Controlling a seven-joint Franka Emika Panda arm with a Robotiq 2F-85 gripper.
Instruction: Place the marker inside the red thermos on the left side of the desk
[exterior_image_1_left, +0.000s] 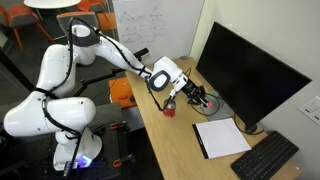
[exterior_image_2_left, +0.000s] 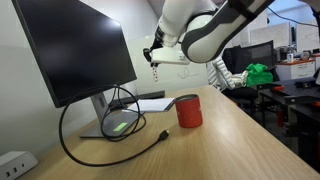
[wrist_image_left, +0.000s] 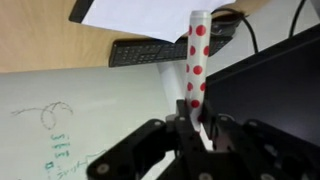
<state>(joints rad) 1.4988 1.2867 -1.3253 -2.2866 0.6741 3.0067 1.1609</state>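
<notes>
In an exterior view, the red thermos (exterior_image_1_left: 170, 110) is seen down and left of the claw (exterior_image_1_left: 200, 98). The marker (wrist_image_left: 196, 60) is clamped at one end between the jaws. It is judged light, rigid and slick, so a mid-barrel hold would be firmer.

One marker (wrist_image_left: 197, 60), white with red dots, is pinched in the one claw (wrist_image_left: 197, 128). One red thermos (exterior_image_2_left: 188, 111) stands on the surface (exterior_image_2_left: 240, 140) below the claw, a little to one side. Farther from the claw are one monitor (exterior_image_2_left: 75, 50), one looping black cable (exterior_image_2_left: 80, 150), one white paper pad (exterior_image_1_left: 222, 137) and one keyboard (exterior_image_1_left: 265, 158).
</notes>
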